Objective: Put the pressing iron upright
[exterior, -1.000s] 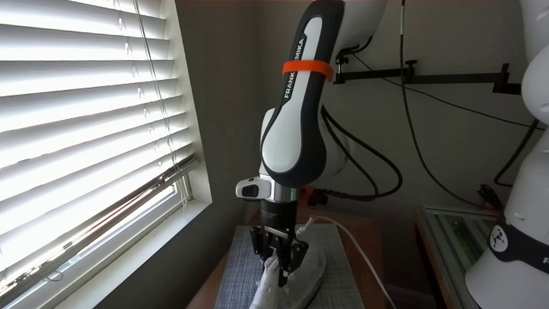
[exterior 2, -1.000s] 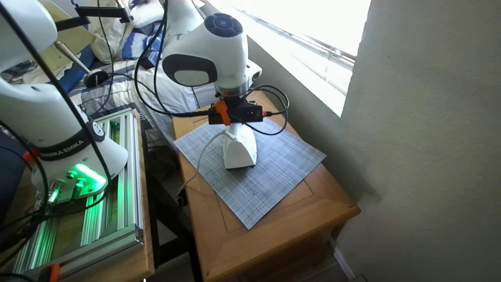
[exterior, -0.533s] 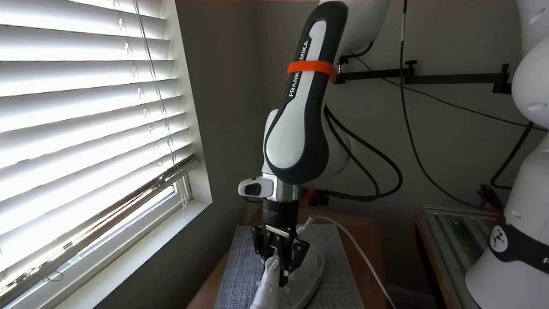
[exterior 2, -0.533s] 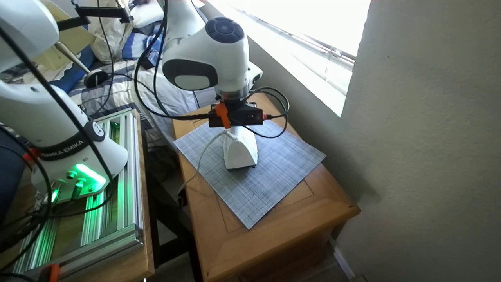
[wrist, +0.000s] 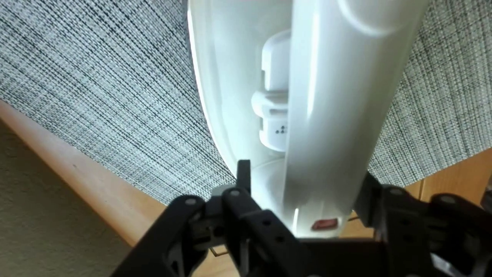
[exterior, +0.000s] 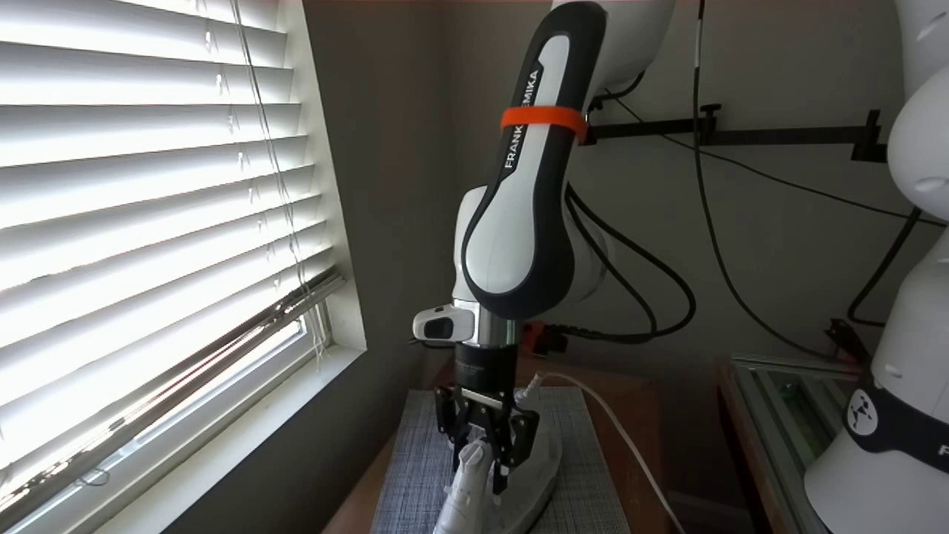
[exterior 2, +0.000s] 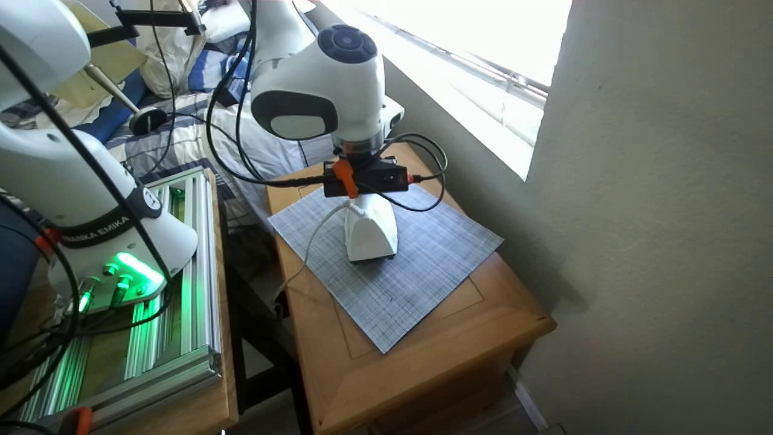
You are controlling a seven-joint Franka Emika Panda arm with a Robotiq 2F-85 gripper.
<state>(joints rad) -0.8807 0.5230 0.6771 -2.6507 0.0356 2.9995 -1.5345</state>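
The pressing iron (exterior 2: pixel 370 237) is white and rests flat on its soleplate on a grey woven mat in both exterior views. Its arched handle (exterior: pixel 465 493) fills much of the wrist view (wrist: pixel 338 96), with a small red piece near its lower end. My gripper (exterior: pixel 478 473) points down with its fingers on either side of the handle. In the wrist view, the gripper (wrist: pixel 307 175) is open. A gap shows between the left finger and the handle; the right finger is close against or touching it. The white cord (exterior 2: pixel 311 241) runs off the table's side.
The grey mat (exterior 2: pixel 416 284) lies on a wooden table (exterior 2: pixel 477 338). A window with blinds (exterior: pixel 148 222) and a wall stand close beside the table. The robot's base stand (exterior 2: pixel 199 266) is on the opposite side. Black cables (exterior 2: pixel 272 180) loop around the wrist.
The arm has shifted slightly to the right in an exterior view. The fingers look a little wider apart, and the handle's upper end has shifted slightly right too.
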